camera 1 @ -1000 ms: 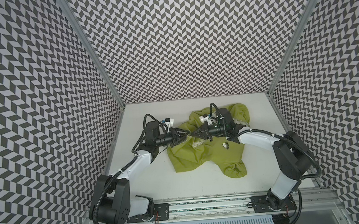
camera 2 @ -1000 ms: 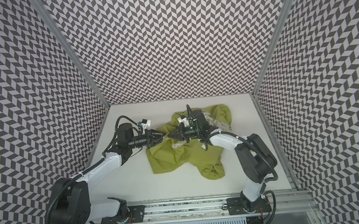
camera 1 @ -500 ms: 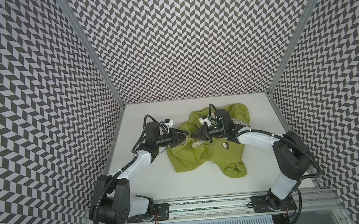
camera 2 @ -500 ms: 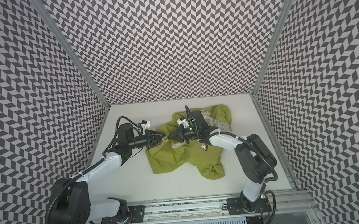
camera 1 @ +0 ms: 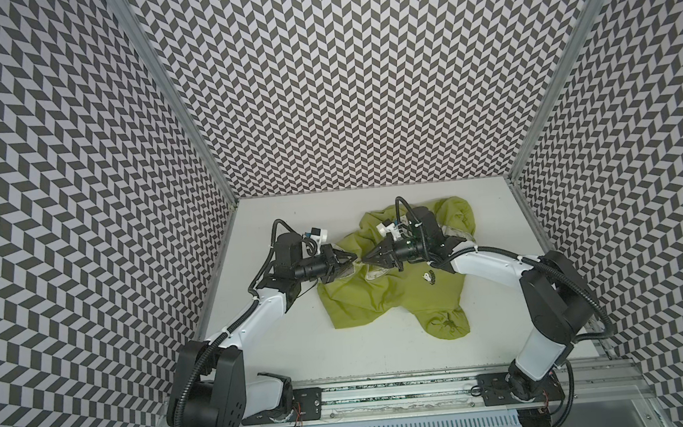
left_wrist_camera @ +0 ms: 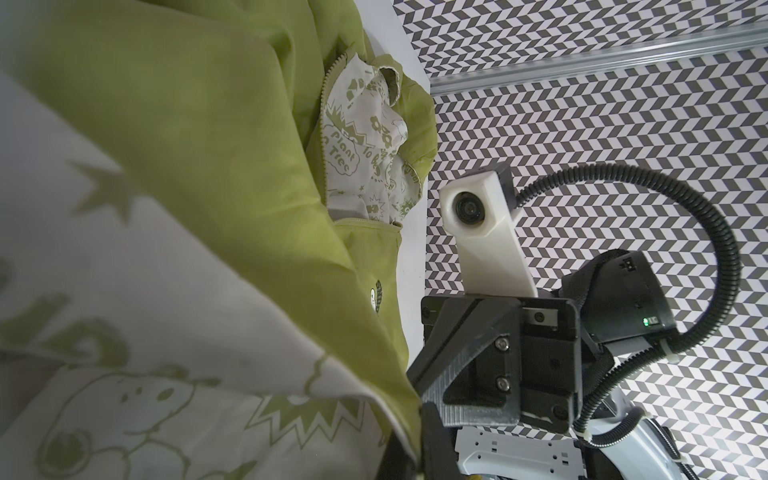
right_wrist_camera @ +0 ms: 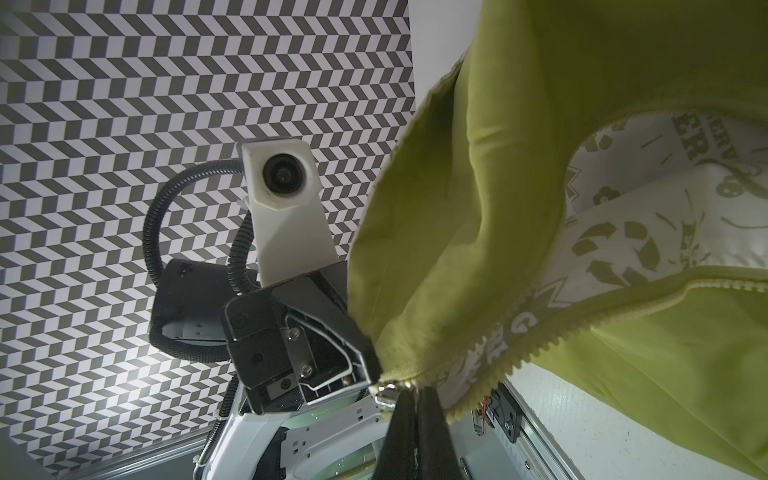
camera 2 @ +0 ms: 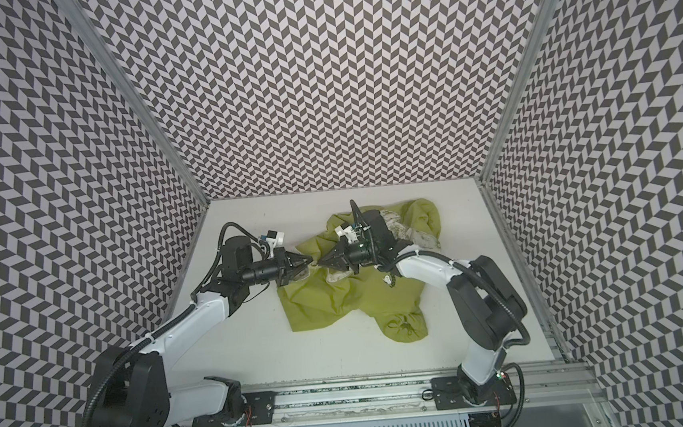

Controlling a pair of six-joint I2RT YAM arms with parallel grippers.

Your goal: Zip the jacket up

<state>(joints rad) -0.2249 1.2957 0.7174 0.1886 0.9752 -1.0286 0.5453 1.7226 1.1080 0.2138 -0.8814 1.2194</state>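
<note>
Both arms extend inward, elbows bent outward, forearms converging, so that left gripper (camera 1: 351, 259) and right gripper (camera 1: 367, 260) face each other, tips almost touching. Each has its jaws pinched closed on an edge of the jacket (camera 1: 401, 301).

Bare table (camera 1: 363, 354) on the near side of the jacket (camera 1: 400, 297) lies open to me. My left gripper (camera 1: 353, 258) and right gripper (camera 1: 364, 259), nearly tip to tip, bar each other's way. Patterned walls (camera 1: 322, 99) enclose three sides.
</note>
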